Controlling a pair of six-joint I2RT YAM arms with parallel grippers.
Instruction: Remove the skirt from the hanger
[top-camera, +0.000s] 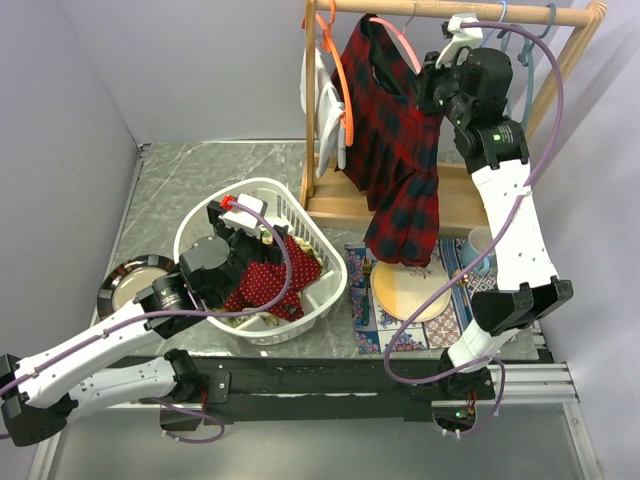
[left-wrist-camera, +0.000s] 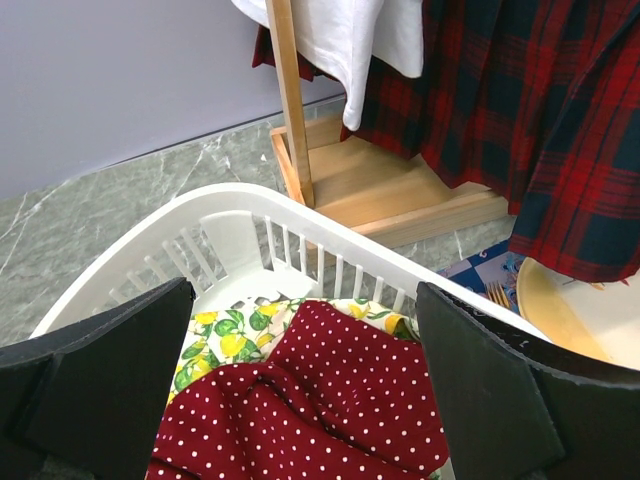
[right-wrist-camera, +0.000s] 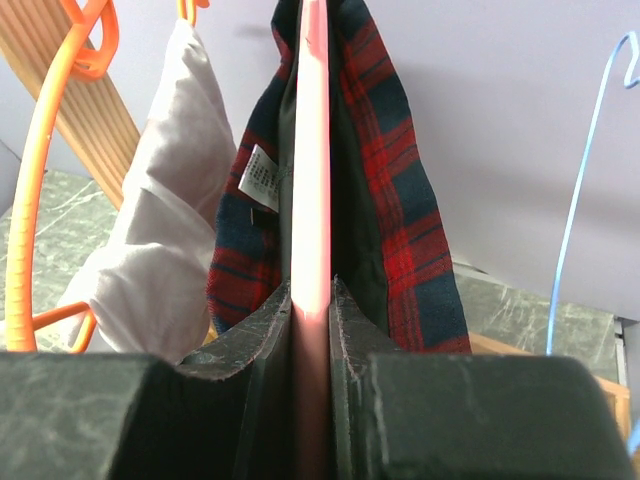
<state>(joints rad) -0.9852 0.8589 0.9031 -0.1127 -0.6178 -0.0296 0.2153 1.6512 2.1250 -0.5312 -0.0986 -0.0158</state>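
The red and navy tartan skirt (top-camera: 400, 160) hangs from the pink hanger (top-camera: 398, 40) on the wooden rail (top-camera: 450, 12). It also shows in the left wrist view (left-wrist-camera: 540, 110) and the right wrist view (right-wrist-camera: 400, 170). My right gripper (top-camera: 432, 80) is shut on the pink hanger's arm (right-wrist-camera: 310, 150), with the skirt's waistband on both sides of it. My left gripper (left-wrist-camera: 305, 385) is open and empty, low over the white basket (top-camera: 310, 225), above a red garment with white dots (left-wrist-camera: 310, 400).
An orange hanger (top-camera: 338, 75) with a white garment (top-camera: 325, 110) hangs left of the skirt. Light blue hangers (top-camera: 530, 40) hang to the right. The wooden rack base (top-camera: 340, 200) stands behind the basket. A plate (top-camera: 400, 290) lies on a patterned cloth, a metal bowl (top-camera: 130, 280) at left.
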